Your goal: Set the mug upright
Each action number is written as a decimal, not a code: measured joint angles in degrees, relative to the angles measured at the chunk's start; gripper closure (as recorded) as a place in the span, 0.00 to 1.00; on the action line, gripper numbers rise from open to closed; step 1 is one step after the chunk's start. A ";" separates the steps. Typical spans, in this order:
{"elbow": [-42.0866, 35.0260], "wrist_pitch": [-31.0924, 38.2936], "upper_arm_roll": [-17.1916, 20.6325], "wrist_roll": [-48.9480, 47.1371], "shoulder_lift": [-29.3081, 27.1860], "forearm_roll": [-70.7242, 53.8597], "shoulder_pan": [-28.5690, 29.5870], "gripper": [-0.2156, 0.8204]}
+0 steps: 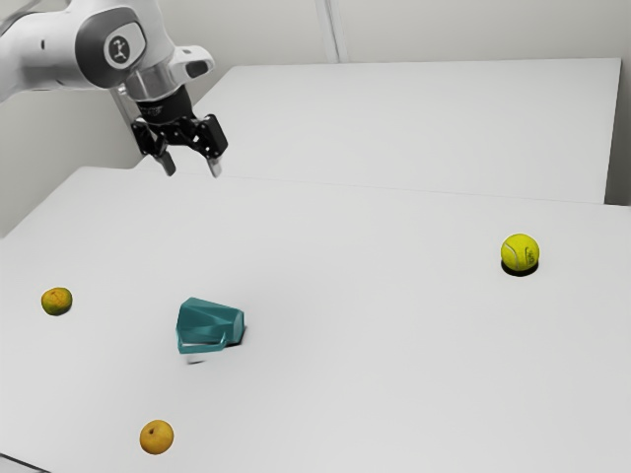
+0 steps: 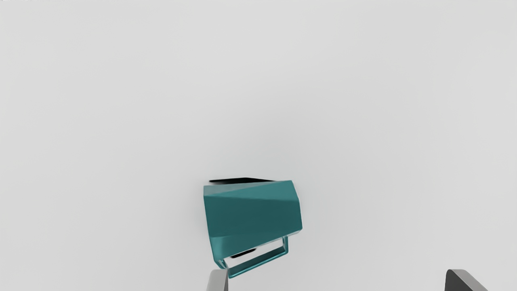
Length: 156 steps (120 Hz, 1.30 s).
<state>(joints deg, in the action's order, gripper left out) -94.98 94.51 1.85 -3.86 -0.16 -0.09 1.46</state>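
Mug [image 1: 205,323] on its side — below the open, raised end effector [image 1: 191,168].

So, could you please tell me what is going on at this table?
The robot arm isn't handling anything yet: its jaws are open and empty, above the table. The teal mug, which it is meant to set upright, lies on its side. A tennis ball and two small orange fruits rest elsewhere on the table.
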 joint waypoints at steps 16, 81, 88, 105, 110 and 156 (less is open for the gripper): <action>-0.13 0.03 0.00 -0.04 -0.27 0.13 0.02 0.23; -9.31 -0.54 0.09 1.49 -5.64 3.53 11.85 0.23; -11.10 -0.40 0.07 2.12 -5.98 5.31 13.95 0.23; -15.64 1.18 0.01 4.11 -6.34 9.46 17.76 0.23; -17.61 2.42 0.01 4.81 -6.49 10.85 18.39 0.23; -30.30 14.84 -0.22 13.59 -6.98 24.62 21.70 0.23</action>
<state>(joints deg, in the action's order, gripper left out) -125.28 109.35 1.62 9.73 -7.15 24.53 23.16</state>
